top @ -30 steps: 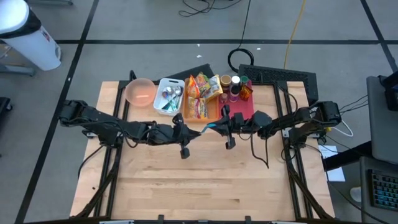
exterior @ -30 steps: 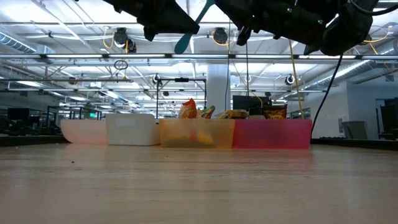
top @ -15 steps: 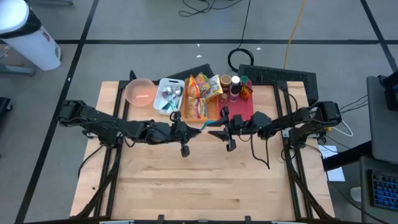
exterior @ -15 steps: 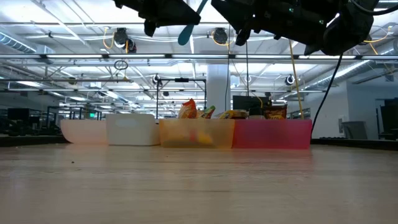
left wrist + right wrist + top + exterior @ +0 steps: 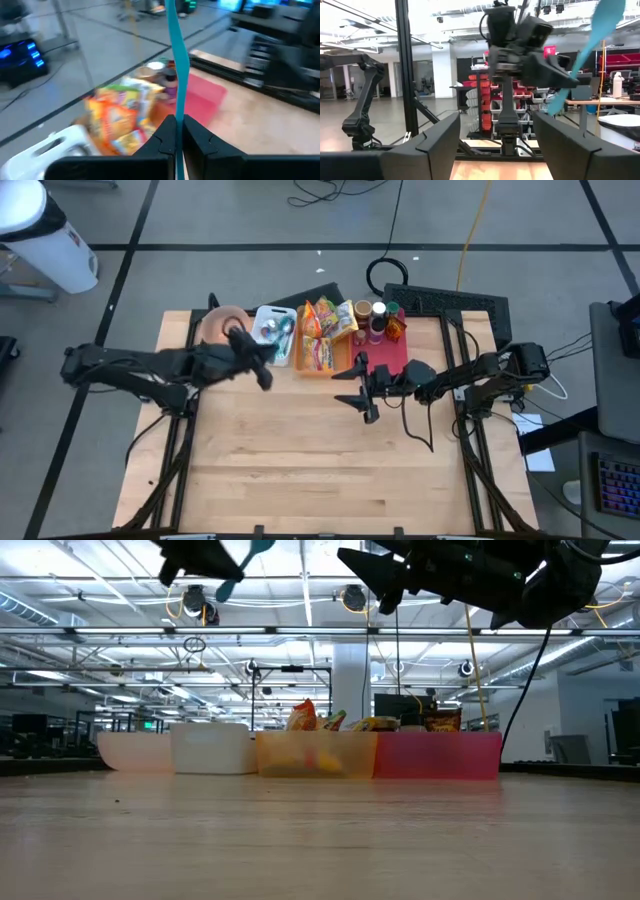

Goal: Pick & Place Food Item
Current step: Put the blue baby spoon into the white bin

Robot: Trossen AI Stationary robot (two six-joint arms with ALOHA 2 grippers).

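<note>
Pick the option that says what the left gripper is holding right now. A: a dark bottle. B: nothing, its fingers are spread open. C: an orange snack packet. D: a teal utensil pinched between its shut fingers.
D: in the left wrist view the left gripper is shut on the thin teal utensil, which sticks out past its fingers; the high view shows it above the white bin.
</note>
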